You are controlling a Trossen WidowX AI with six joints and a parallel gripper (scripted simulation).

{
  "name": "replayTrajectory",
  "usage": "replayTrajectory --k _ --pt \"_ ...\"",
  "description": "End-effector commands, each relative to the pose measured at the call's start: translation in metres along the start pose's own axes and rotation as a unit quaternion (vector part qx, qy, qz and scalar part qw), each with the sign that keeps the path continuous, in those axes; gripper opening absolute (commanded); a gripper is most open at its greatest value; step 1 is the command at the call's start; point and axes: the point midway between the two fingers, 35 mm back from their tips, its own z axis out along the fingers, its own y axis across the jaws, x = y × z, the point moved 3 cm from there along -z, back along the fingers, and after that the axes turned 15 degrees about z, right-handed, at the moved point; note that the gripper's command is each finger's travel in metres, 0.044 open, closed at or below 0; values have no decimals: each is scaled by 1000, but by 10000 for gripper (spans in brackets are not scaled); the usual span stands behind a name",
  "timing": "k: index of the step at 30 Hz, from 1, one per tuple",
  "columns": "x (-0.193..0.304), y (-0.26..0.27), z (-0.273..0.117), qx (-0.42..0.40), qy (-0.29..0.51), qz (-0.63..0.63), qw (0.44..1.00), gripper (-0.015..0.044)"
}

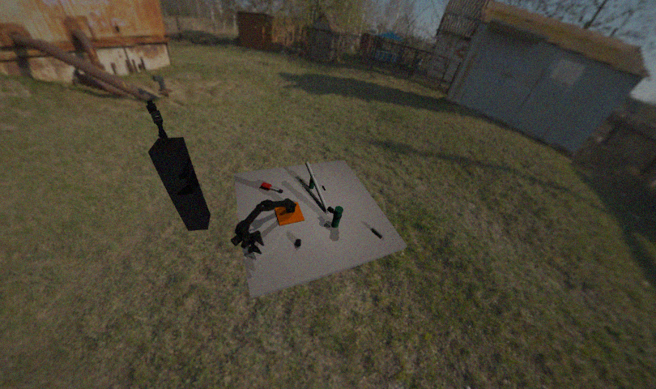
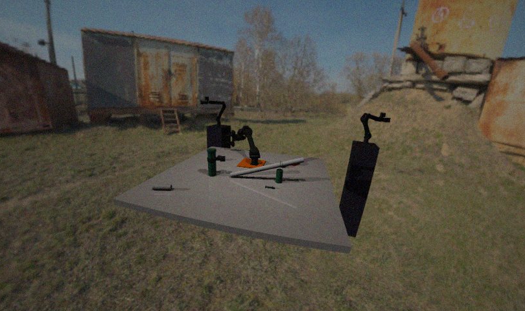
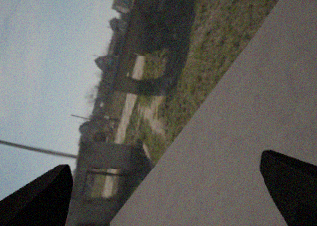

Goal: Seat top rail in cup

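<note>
The light grey rail [image 1: 316,186] [image 2: 267,167] slopes through the loop cap on the short green post [image 1: 312,184] [image 2: 279,176]. Its lower end is at or close to the table top, beside the big green post [image 1: 338,217] [image 2: 212,168], outside the cup. The dark rail-end cup [image 1: 330,209] [image 2: 220,158] sticks out sideways from the band high on the big post, below the post cap. My gripper [image 1: 259,242] [image 2: 233,138] [image 3: 168,168] is open and empty, in the air on the far side of my base from the rail. The wrist view shows neither rail nor posts.
My base stands on an orange plate [image 1: 296,217] [image 2: 242,163] on the grey table [image 1: 274,275] [image 2: 219,208]. A red tool [image 1: 265,185], a small dark piece [image 1: 297,242], a dark cylinder [image 1: 376,232] [image 2: 161,188] and a small bolt [image 1: 323,187] [image 2: 269,187] lie around. Black pedestals [image 1: 180,183] [image 2: 360,184] stand beyond the table.
</note>
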Motion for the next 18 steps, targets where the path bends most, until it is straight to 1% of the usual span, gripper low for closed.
replayTrajectory --k 1,2,5,12,18 --pt "0 0 1 1 1 0 1000 426" --pt "1 1 4 2 5 -1 1000 440" --pt "10 8 26 15 30 -4 999 440" --pt "52 34 104 63 124 -26 990 440" --pt "100 57 161 103 199 -52 973 440"
